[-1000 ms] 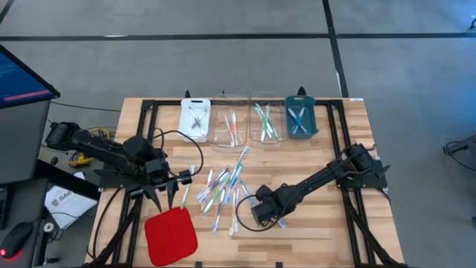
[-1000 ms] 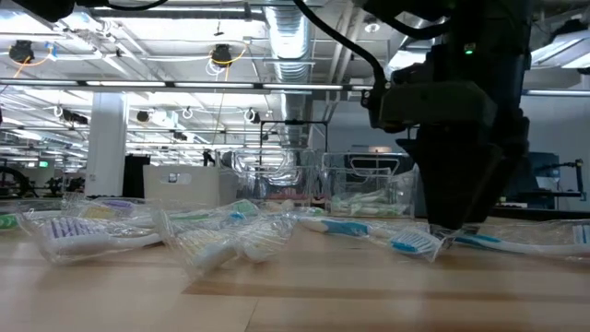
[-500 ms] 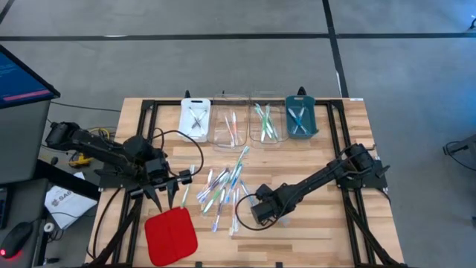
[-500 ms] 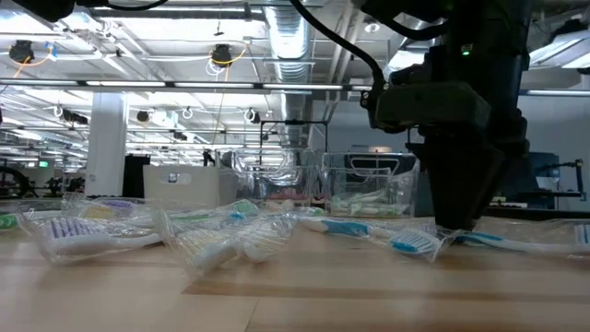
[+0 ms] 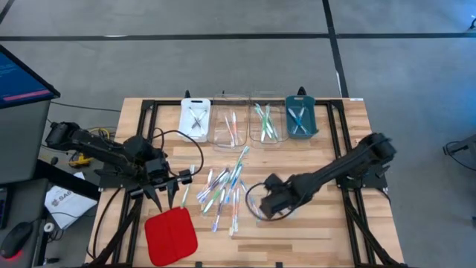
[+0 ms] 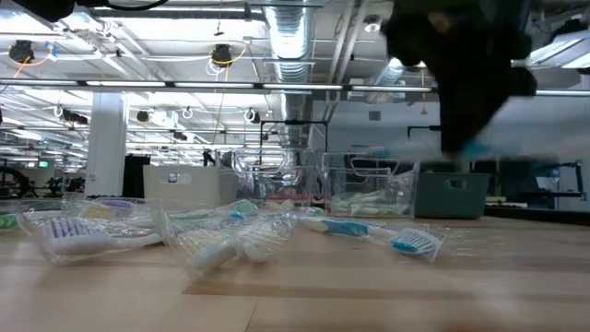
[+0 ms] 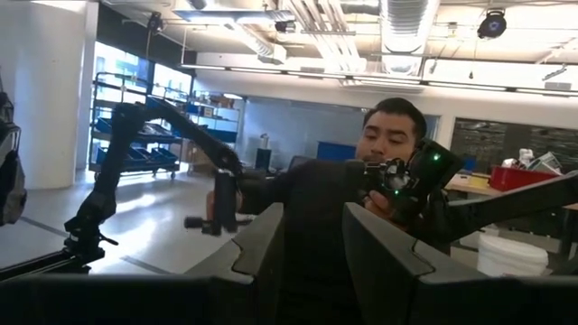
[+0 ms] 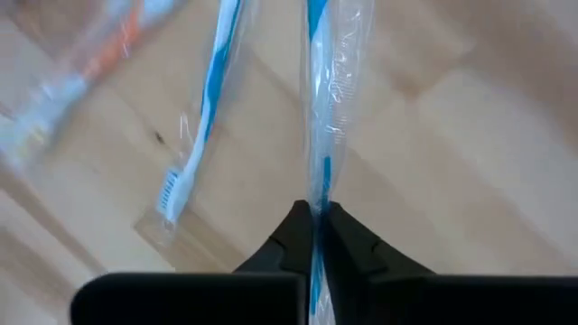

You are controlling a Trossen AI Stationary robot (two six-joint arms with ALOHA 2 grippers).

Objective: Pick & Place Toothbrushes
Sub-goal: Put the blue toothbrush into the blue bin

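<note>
Now the right gripper, fingers clenched on a wrapped blue toothbrush, holds it above the table right of the pile, so carrying it to the far teal tray comes next, while the left gripper waits near the red pad, fingers apart.

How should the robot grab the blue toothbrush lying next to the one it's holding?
Grip that wrapped blue toothbrush across the middle of its thin handle, coming straight down from above. It lies flat on the table, so the sides are all the jaws can reach, and its bristle end is wider. The right gripper is already shut on another blue toothbrush the same way.
</note>
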